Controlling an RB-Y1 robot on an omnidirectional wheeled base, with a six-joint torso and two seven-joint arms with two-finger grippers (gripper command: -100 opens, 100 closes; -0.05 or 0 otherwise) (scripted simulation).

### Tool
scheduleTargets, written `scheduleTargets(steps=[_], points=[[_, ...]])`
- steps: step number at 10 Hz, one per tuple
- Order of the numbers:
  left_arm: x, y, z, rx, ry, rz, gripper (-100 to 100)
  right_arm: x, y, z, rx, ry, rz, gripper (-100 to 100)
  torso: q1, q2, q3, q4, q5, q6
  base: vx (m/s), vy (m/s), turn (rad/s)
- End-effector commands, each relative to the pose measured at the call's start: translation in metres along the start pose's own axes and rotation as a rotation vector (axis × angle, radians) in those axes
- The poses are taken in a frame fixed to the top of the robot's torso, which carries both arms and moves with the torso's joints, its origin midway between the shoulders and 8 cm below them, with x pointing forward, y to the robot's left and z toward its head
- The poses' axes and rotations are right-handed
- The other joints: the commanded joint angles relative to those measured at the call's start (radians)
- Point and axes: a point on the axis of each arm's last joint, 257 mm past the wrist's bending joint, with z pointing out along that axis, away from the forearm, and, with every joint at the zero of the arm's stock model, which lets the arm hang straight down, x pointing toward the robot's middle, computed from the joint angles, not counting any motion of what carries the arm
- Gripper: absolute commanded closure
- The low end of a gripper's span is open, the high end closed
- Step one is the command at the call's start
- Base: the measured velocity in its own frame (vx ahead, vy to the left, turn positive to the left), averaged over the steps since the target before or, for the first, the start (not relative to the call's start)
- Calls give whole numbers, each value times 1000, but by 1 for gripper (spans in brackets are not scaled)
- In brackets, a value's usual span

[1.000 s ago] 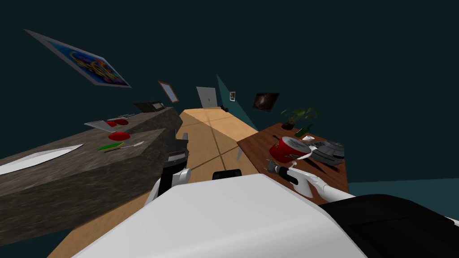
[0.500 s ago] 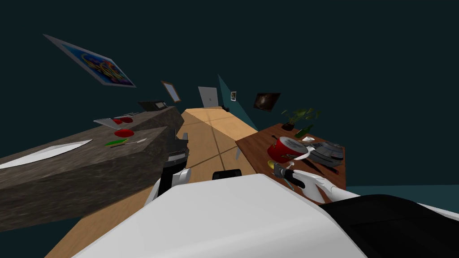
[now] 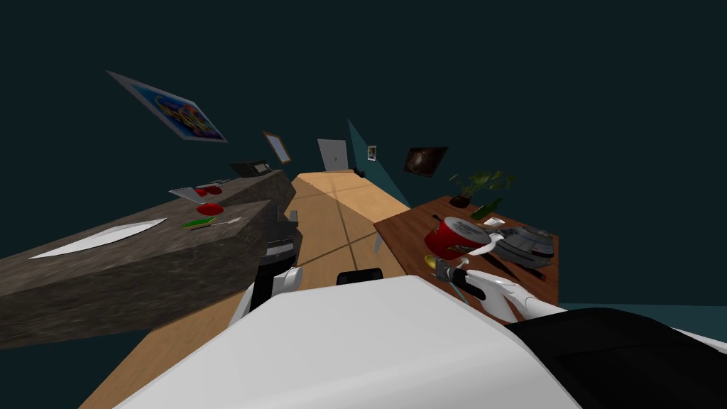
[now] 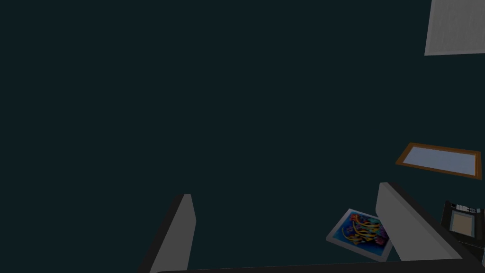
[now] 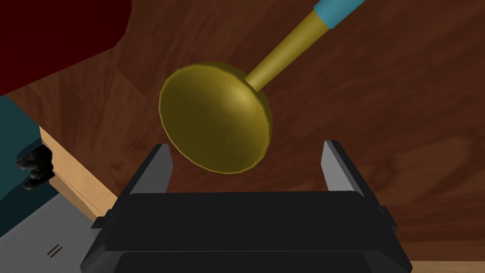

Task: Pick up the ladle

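**Item:** ladle (image 5: 215, 118). Brass-coloured bowl and stem, blue grip at the far end. It lies on the brown wooden tabletop (image 5: 379, 118), near the edge and close to a red pot (image 3: 454, 238).

**Step in hand:** approach for the grasp.

**Right claw** (image 5: 246, 147): spread, holding nothing.

**Method, as judged:** the bowl is broad and rounded and would likely slip from thin blades. It seems better to move on to the stem and turn the wrist so the fingers cross it. Then lower until the tips bracket it, close firmly and lift level.

**Position:** the bowl sits just ahead of the claw, between the fingers and nearer one than the other. The stem slants away from it. Whether the claw touches the ladle cannot be told.

**Left claw** (image 4: 284, 192): spread, empty, idle.
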Motion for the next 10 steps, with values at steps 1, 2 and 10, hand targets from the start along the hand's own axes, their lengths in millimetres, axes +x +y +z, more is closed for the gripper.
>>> scheduleTargets(steps=[1,2,10], points=[[0,0,0,0,0,0,0,3,-1,1,5,-1,2,-100,0,0,0,0,0,0,-11,24,48],[0,0,0,0,0,0,0,11,-2,2,13,2,27,-100,0,0,0,0,0,0,-13,28,109],[0,0,0,0,0,0,0,47,2,4,20,31,77,-100,0,0,0,0,0,0,-15,23,77]])
